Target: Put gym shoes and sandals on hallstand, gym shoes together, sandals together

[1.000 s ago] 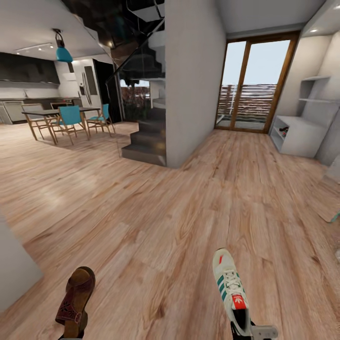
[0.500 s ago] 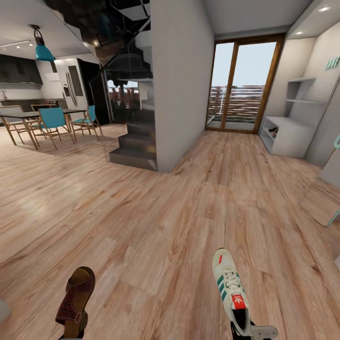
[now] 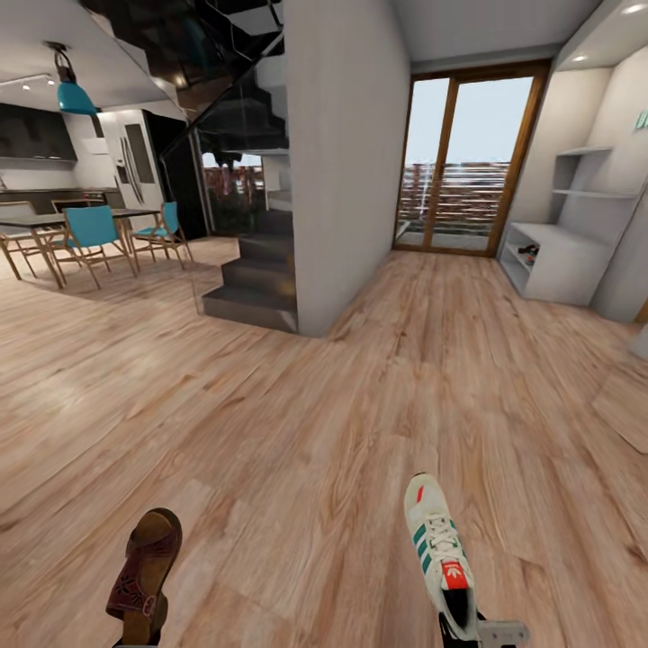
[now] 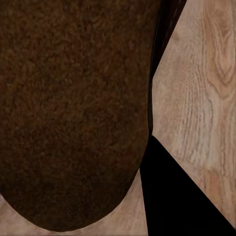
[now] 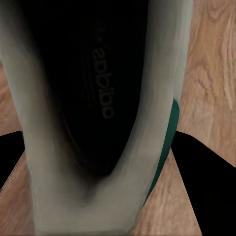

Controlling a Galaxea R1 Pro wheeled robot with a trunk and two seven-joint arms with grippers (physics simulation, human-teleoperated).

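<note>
A dark brown sandal (image 3: 144,565) hangs low at the left of the head view, and my left gripper (image 3: 138,637) is shut on its heel end. In the left wrist view the sandal's brown sole (image 4: 73,113) sits tight against a black finger (image 4: 182,196). A cream gym shoe (image 3: 437,547) with green stripes hangs low at the right, with my right gripper (image 3: 470,630) shut on its heel. Its dark inside (image 5: 98,88) lies between two black fingers (image 5: 206,167). The pale grey hallstand (image 3: 560,270) stands far off at the right by the glass door, over the wood-plank corridor floor (image 3: 360,423).
A grey wall block (image 3: 346,162) and a dark staircase (image 3: 256,279) stand ahead to the left. A dining table with teal chairs (image 3: 90,232) is far left. Small dark items (image 3: 528,254) lie on the hallstand's lower shelf. A flat pale panel (image 3: 625,396) lies at the right edge.
The whole view has shifted as the camera moved: stairs and table slid left and the grey block at the lower left left the picture. The held sandal and gym shoe kept their places.
</note>
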